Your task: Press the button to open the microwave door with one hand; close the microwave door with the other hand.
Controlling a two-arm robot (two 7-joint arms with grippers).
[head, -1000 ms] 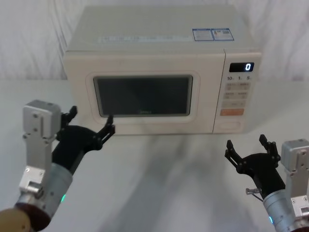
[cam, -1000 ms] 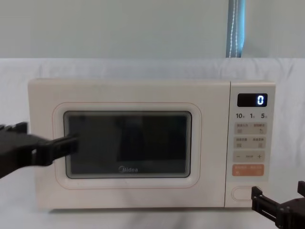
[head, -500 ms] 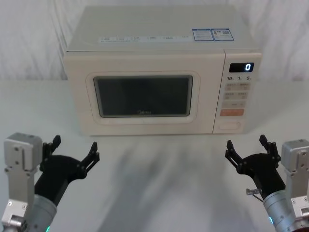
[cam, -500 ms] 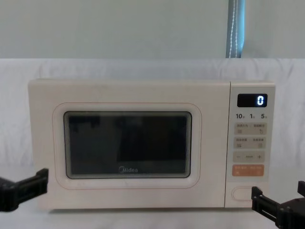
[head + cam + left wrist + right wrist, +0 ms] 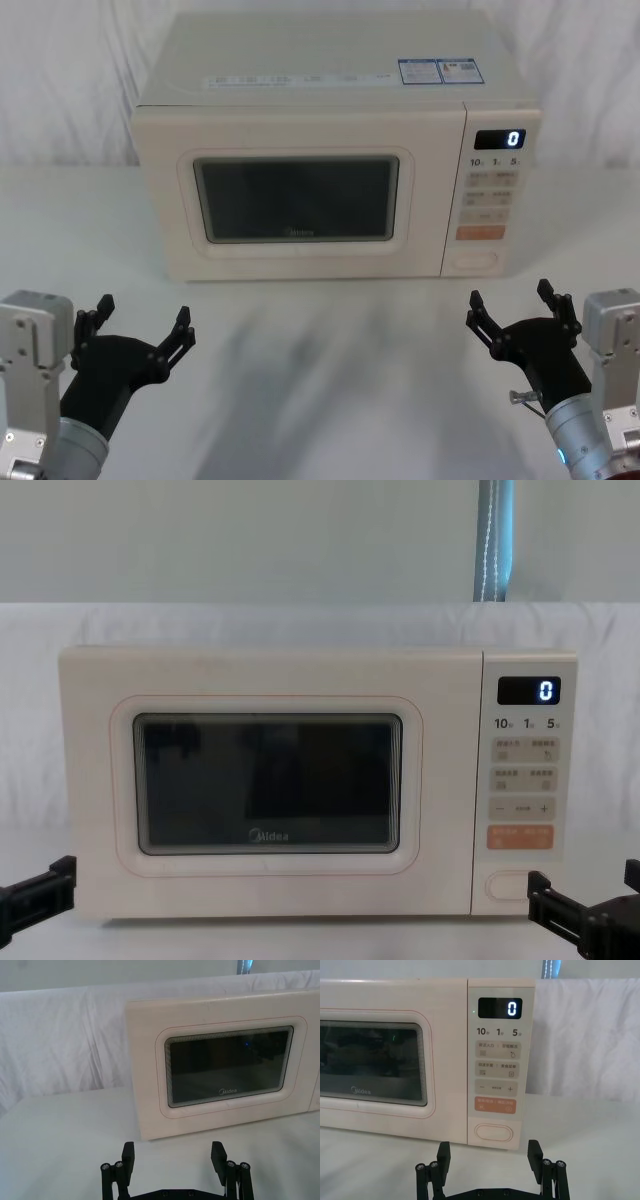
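The cream microwave stands at the back of the table with its microwave door (image 5: 296, 200) (image 5: 265, 785) (image 5: 227, 1067) shut flush against the body. The pill-shaped button (image 5: 476, 261) (image 5: 494, 1132) (image 5: 507, 885) sits at the bottom of the control panel, below the orange key. My left gripper (image 5: 140, 322) (image 5: 173, 1156) hangs open low at the front left, well clear of the door. At the front right my right gripper (image 5: 512, 305) (image 5: 489, 1155) is open too, a short way in front of the button and touching nothing.
A white cloth covers the table (image 5: 330, 370) and the backdrop. The display (image 5: 499, 139) reads 0. Bare tabletop lies between the two arms and in front of the microwave.
My left gripper has drawn back from the door's lower left, down and toward me, to a low spot at the front left. The right arm has stayed still. The door remains shut.
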